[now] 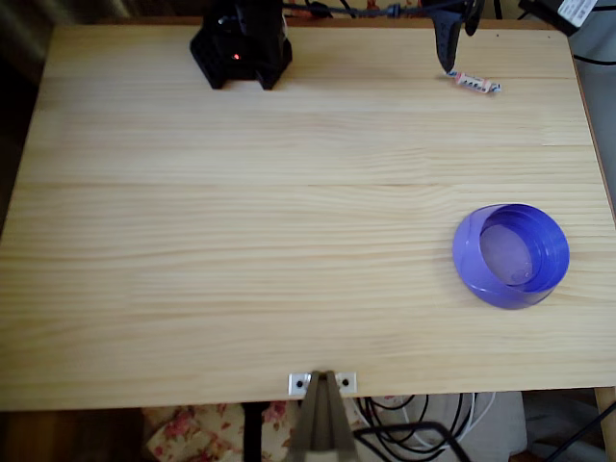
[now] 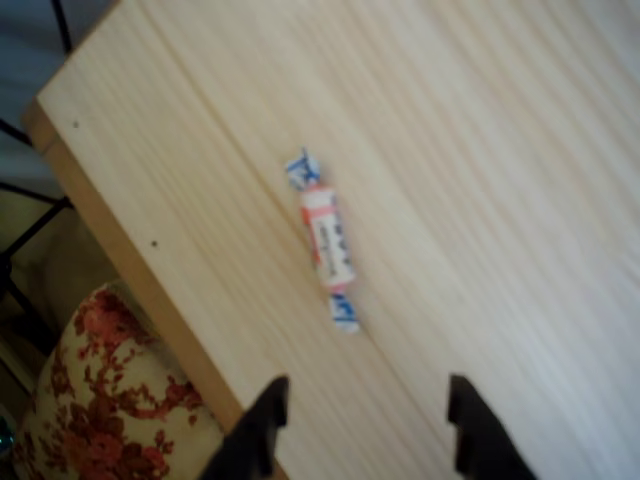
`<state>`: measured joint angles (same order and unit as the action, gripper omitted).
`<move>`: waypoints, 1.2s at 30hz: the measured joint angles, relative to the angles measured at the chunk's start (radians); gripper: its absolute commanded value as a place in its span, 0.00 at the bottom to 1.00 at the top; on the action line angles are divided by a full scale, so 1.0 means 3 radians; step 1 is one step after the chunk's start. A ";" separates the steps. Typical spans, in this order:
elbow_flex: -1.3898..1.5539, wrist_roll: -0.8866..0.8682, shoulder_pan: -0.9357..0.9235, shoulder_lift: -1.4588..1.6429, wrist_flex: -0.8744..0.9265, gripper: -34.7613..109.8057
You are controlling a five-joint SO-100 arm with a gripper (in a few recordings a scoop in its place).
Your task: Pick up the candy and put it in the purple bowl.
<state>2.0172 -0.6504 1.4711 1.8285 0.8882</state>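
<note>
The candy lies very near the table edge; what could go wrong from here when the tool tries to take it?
1. The candy lies close to the table edge, so a nudge from the open tool could push it off.
2. It is thin and round; the fingers may close above it.
3. The purple bowl is far away, so a weak hold may drop it.

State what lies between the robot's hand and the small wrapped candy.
Nothing but bare pale wooden table: in the wrist view, the open hand hangs short of the white-pink wrapped candy.
</note>
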 measured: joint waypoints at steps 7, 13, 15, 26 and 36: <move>-0.0240 0.0036 0.0077 -0.0419 -0.0107 0.42; -0.0542 0.0087 0.0107 -0.0787 -0.0107 0.42; -0.0557 0.0087 0.0123 -0.0833 -0.0123 0.42; -0.0562 0.0087 0.0061 -0.1028 -0.0348 0.42; -0.0573 0.0066 0.0046 -0.1273 -0.0506 0.41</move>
<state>1.8454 -0.6305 1.4849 1.4465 0.7363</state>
